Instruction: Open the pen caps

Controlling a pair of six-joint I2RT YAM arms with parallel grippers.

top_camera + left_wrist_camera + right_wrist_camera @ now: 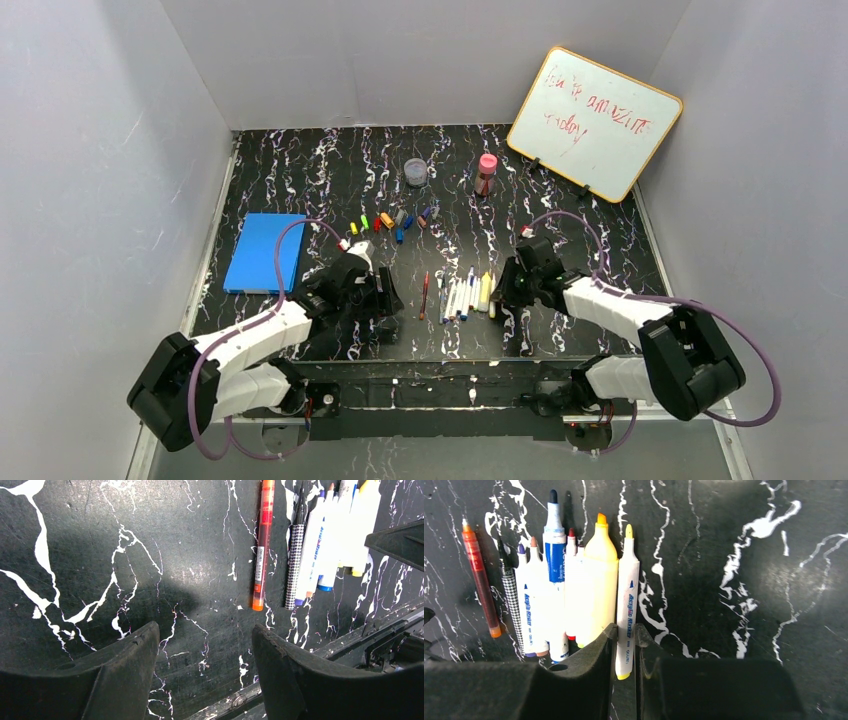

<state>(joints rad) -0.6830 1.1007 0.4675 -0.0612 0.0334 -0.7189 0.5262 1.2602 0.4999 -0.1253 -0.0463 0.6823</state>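
Several pens [462, 293] lie side by side at the table's front middle. In the right wrist view their tips are bare. My right gripper [625, 632] is shut on the rear of a white marker with yellow ends [628, 600], the rightmost of the row, beside a fat yellow highlighter [596, 590]. A thin red pen [480, 580] and a houndstooth pen [511, 600] lie at the left. Loose coloured pen caps [395, 222] lie scattered further back. My left gripper [205, 635] is open and empty over bare table, left of the red pen [262, 545].
A blue pad [265, 252] lies at the left. A round clear jar [415, 172] and a pink-capped bottle [486, 174] stand at the back. A whiteboard [595, 120] leans at the back right. The table's front rail [350, 645] is near my left gripper.
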